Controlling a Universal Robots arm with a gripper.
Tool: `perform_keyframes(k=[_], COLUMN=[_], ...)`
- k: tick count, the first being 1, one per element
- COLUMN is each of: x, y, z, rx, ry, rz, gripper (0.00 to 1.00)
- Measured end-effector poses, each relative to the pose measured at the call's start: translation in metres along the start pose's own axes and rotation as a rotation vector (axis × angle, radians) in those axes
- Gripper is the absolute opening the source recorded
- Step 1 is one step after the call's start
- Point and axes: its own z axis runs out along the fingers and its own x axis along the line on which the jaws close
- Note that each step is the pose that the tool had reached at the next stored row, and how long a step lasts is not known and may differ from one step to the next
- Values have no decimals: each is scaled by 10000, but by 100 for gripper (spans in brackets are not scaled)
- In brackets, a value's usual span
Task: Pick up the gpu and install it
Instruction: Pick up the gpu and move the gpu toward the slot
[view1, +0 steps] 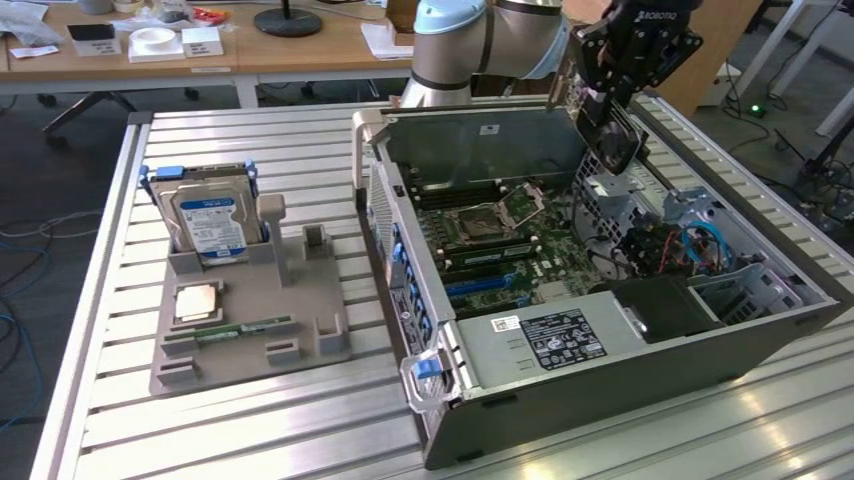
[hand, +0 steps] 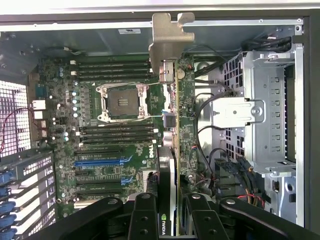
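Slatted metal table (view1: 267, 420), with wooden desks (view1: 160, 60) behind it.

Open computer case (view1: 627, 400) lies on its side on the table, toward the exterior view's right. Motherboard (view1: 507, 240) faces up inside, with its empty processor socket (view1: 487, 215) near the middle.

Robot arm (view1: 467, 40) reaches in from behind the case.

Grey holder (view1: 307, 340) sits on the table at the exterior view's left, well apart from the case. A hard drive (view1: 214, 225) with a blue-and-white label stands upright in it. A square processor chip (view1: 198, 300) and a narrow green memory stick (view1: 247, 328) lie flat in front of the drive.

The gpu (view1: 614, 135) hangs on edge above the open case, near its far right corner in the exterior view. It seems clear of the board, though its lower edge is hard to make out against the clutter.

Gripper (view1: 617, 95) is clamped on the gpu's top edge.

Wrist view: the gpu (hand: 170, 150) shows edge-on, with the black fingers (hand: 142, 220) pressed against both faces. It lines up between the processor socket (hand: 122, 102) and the metal drive cage (hand: 270, 110). Its silver end bracket (hand: 167, 32) points toward the case's far wall. A blue slot (hand: 100, 162) on the motherboard (hand: 60, 150) lies bare, beside the card's line.
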Motion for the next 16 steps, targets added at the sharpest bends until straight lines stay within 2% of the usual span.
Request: perform_keyframes(k=[16], x=[1], y=[-1], z=[41], rx=[3], ry=[0], rz=[0], gripper=[27])
